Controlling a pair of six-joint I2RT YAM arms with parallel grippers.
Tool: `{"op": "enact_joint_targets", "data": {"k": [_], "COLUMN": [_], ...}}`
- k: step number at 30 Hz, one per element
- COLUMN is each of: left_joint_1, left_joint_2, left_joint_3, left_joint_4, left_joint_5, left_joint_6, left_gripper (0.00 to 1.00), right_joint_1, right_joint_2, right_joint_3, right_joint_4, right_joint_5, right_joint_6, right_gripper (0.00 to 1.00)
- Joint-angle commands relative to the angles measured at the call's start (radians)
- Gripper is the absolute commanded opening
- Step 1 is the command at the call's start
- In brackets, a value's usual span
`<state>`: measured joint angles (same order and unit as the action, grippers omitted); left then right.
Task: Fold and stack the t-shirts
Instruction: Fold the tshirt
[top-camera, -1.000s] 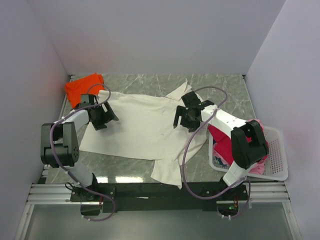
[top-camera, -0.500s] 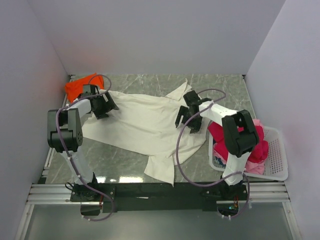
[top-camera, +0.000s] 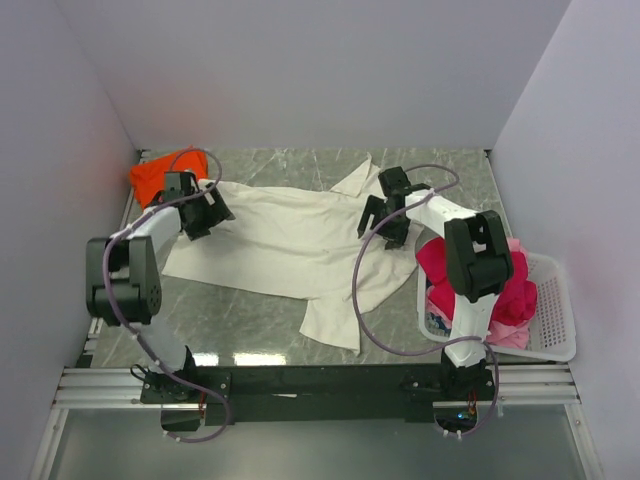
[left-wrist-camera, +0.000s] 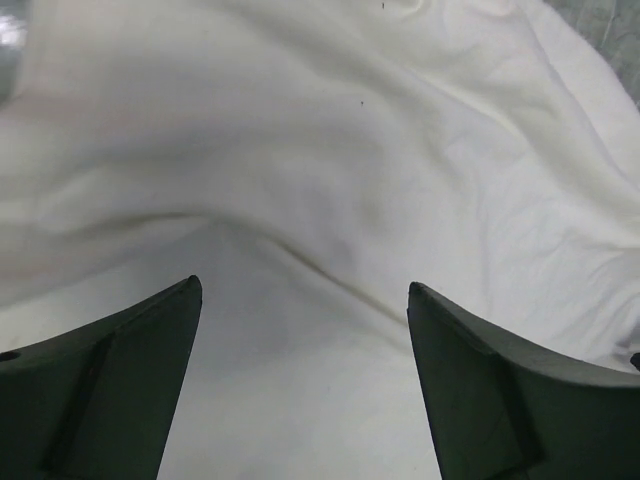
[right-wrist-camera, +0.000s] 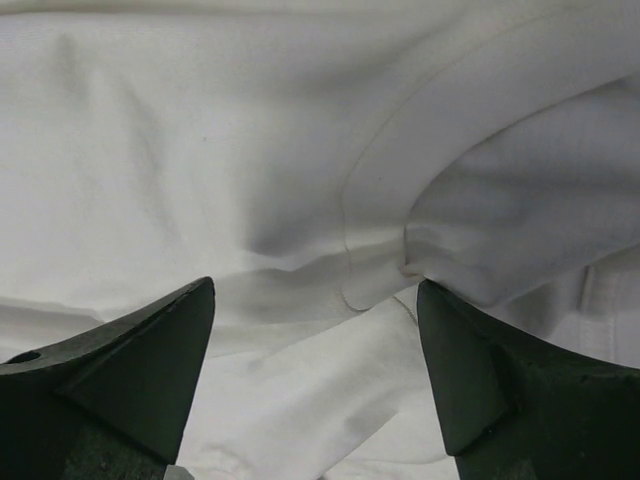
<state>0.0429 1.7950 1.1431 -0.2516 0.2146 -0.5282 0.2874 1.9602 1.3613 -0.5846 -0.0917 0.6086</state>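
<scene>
Both sets of jaws are standing wide apart, gripping nothing. The left jaws are hovering over smooth cloth of the cream shirt (left-wrist-camera: 330, 170), and the right jaws are hanging above a curved seam (right-wrist-camera: 352, 190) on it. Only the overhead camera is showing the rest. That shirt is lying spread across the middle of the tabletop (top-camera: 250, 325), with an orange shirt (top-camera: 160, 172) sitting just beside it in the far left corner. A red shirt (top-camera: 437, 262) and a pink shirt (top-camera: 512, 338) are piling up in the basket (top-camera: 560, 350) at the right edge. Bare marble is showing along the far side.
</scene>
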Motion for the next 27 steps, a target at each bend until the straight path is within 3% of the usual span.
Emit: {"op": "enact_joint_targets", "data": {"k": [1, 5, 9, 11, 18, 27], "left_joint_1": [0.000, 0.031, 0.116, 0.141, 0.155, 0.155], "left_joint_2": [-0.201, -0.362, -0.445, -0.438, -0.497, -0.548], "left_joint_3": [-0.083, -0.242, -0.402, -0.414, -0.489, -0.500], "left_joint_4": [-0.033, -0.069, -0.006, -0.012, -0.023, -0.072], "left_joint_5": [-0.134, -0.321, -0.310, -0.323, -0.440, -0.578], "left_joint_6": [-0.062, -0.133, -0.199, -0.197, -0.291, -0.337], "left_gripper": [0.90, 0.94, 0.91, 0.84, 0.78, 0.70], "right_joint_1": [-0.008, -0.008, -0.008, -0.007, -0.005, -0.005], "right_joint_2": [-0.047, -0.133, -0.198, -0.240, -0.368, -0.405], "right_joint_3": [0.022, 0.027, -0.011, -0.056, -0.255, -0.286], "right_joint_4": [0.057, 0.055, 0.045, 0.031, 0.052, 0.029], "right_joint_5": [0.012, -0.019, -0.042, -0.054, -0.078, -0.065], "right_joint_6": [-0.098, -0.133, -0.147, -0.145, -0.156, -0.201], "right_gripper": [0.88, 0.87, 0.86, 0.84, 0.84, 0.83]}}
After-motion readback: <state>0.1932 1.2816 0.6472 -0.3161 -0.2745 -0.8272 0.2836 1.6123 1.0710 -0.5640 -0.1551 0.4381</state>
